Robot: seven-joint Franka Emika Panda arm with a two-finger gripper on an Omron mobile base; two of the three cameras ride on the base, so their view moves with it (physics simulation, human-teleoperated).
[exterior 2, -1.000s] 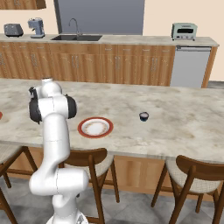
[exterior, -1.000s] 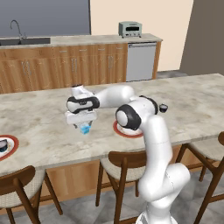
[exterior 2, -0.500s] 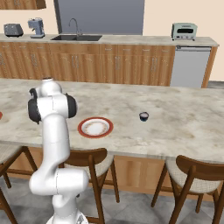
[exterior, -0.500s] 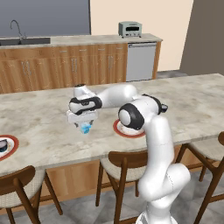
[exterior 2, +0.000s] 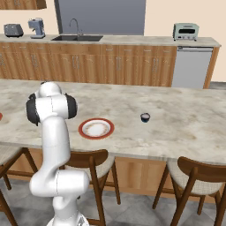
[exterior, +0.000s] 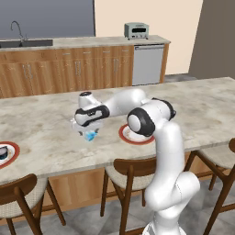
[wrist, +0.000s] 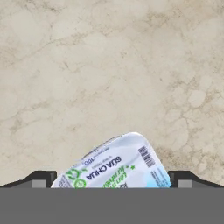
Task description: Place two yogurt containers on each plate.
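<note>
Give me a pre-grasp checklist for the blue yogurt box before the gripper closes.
1. Gripper open: ok, the finger tips stand wide apart.
2. Blue yogurt box between the tips: ok in the hand view, roughly centred.
3. Box squared to the tips: not ok, it lies turned at an angle.
4. Tips low enough beside the box: cannot tell; in the left base view the hand is right above the box.
5. Near plate free to receive it: ok, nothing lies on it.
6. Path along the counter from box to plate: ok, no obstacle shows between them.
</note>
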